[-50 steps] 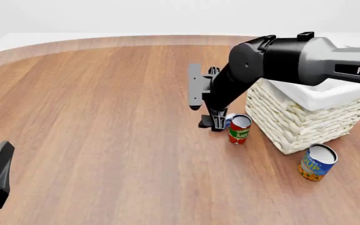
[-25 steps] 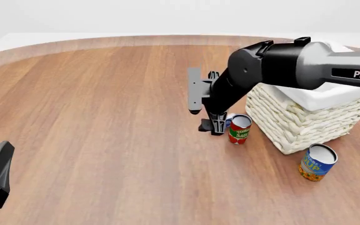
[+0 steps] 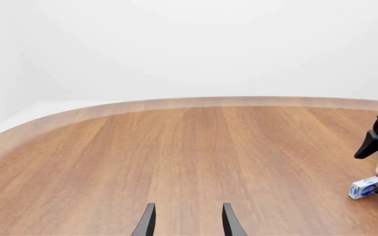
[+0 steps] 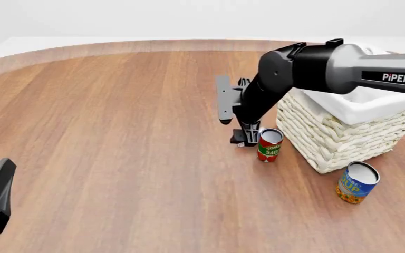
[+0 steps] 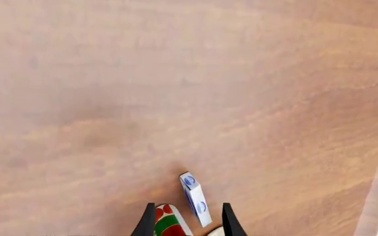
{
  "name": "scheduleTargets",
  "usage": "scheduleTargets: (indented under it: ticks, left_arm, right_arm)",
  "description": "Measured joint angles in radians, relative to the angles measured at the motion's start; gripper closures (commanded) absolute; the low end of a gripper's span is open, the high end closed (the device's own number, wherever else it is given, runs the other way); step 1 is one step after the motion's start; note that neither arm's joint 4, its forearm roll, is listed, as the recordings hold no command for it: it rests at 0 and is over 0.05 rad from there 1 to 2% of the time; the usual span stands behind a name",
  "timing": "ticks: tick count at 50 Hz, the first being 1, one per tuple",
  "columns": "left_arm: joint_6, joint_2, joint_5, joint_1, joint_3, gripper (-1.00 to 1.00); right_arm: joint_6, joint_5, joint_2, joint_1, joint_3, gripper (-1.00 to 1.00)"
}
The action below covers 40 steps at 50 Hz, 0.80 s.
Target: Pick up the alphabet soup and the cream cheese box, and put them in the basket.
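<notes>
Over the last second the right arm has shifted slightly rightward and its pincer (image 4: 247,138) has moved slightly farther across the tabletop (image 4: 118,132), now sitting just beside the red tomato sauce can (image 4: 269,145). In the right wrist view the cream cheese box (image 5: 195,198) lies between the spread fingers (image 5: 147,221), with the red can at one side, so the pincer looks open and lined up over the box without yet pinching it. My reading is that the grasp of the box is about to begin, and nothing has reached the basket (image 4: 343,132) so far.

From the front, the right arm reaches in from the right, its dark forearm crossing above the basket's far part and the wrist bent steeply down. The alphabet soup (image 4: 357,182) stands upright on the tabletop near the basket's front corner, apart from the pincer.

At the lower left edge, the left pincer (image 3: 187,223) is parked low, its 2 fingers spread and holding nothing, pointing across bare wood
</notes>
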<state>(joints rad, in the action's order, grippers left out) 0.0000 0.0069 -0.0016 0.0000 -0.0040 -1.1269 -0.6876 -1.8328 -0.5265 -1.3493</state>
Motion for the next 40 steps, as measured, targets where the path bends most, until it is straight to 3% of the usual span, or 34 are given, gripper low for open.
scheduleTargets:
  ticks: [40]
  left_arm:
    - [0.0, 0.0, 0.0, 0.0, 0.0, -1.0]
  right_arm:
    - [-0.009, -0.018, -0.089, -0.005, -0.042, -1.0]
